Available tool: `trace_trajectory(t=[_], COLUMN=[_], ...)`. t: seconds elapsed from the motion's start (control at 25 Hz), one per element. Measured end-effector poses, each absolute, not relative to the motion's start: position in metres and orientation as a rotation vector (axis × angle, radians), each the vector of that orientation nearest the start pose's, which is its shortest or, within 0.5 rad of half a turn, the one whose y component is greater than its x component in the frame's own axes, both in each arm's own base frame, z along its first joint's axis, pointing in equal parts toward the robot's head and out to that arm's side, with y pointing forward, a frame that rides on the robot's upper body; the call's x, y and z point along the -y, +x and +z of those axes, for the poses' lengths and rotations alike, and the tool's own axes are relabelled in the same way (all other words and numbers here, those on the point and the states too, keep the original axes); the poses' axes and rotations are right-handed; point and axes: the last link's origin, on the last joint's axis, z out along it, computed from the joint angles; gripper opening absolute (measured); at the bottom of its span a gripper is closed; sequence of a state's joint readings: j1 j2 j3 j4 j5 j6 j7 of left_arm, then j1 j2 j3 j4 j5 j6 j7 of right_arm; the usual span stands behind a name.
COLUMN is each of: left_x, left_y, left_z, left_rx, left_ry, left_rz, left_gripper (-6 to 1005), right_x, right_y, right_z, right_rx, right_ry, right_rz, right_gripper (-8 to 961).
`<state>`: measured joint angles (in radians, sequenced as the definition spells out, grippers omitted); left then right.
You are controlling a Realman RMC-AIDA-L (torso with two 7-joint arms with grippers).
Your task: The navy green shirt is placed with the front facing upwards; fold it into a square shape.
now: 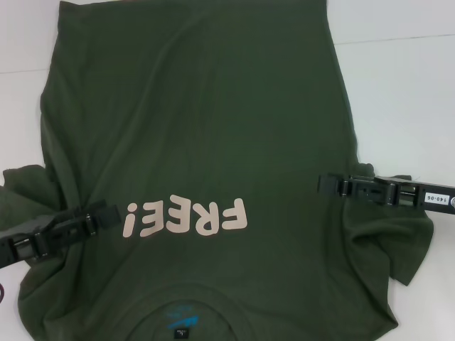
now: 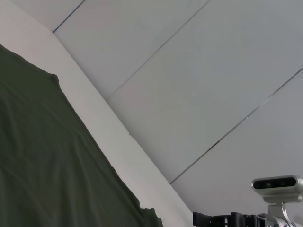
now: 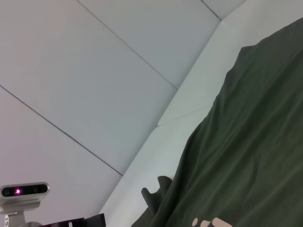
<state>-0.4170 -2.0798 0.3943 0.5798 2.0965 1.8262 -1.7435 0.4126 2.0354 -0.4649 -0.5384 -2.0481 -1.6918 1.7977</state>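
The navy green shirt (image 1: 199,106) lies spread on the white table (image 1: 405,85), front up, with pale pink "FREE!" lettering (image 1: 188,219) and a blue neck label (image 1: 179,316) at the near edge. My left gripper (image 1: 112,212) lies low over the shirt's left side, just beside the lettering, near the bunched left sleeve (image 1: 25,192). On the opposite side my right gripper (image 1: 324,185) rests at the shirt's right edge, above the crumpled right sleeve (image 1: 398,241). The left wrist view shows the shirt (image 2: 47,165). The shirt (image 3: 246,142) also fills part of the right wrist view.
White tabletop shows to the left (image 1: 21,106) and right of the shirt. The shirt's hem runs past the far edge of the head view. A pale panelled wall (image 2: 199,71) stands behind the table in the wrist views.
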Motion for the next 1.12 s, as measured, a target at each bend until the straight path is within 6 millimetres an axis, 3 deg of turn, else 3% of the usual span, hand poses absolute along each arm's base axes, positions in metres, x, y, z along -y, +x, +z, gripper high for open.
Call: trace_trajectory(t=[0.8,1.12], left_x=[-0.2658,-0.2744], left_y=[-0.2951,-0.3032], left_z=[0.0137,0.0198], left_rx=[1.395,1.372], left_ry=[-2.535,-2.478], left_rz=[-1.077,-1.017], left_gripper=[750,751], right_x=[-0.2804,-0.2809], right_y=[0.3118,0.3117], right_z=[0.0189,0.0192], right_rx=[-1.485,-1.485], right_ry=[-2.410,-2.399], right_rz=[0.991,1.004], right_gripper=[826,826])
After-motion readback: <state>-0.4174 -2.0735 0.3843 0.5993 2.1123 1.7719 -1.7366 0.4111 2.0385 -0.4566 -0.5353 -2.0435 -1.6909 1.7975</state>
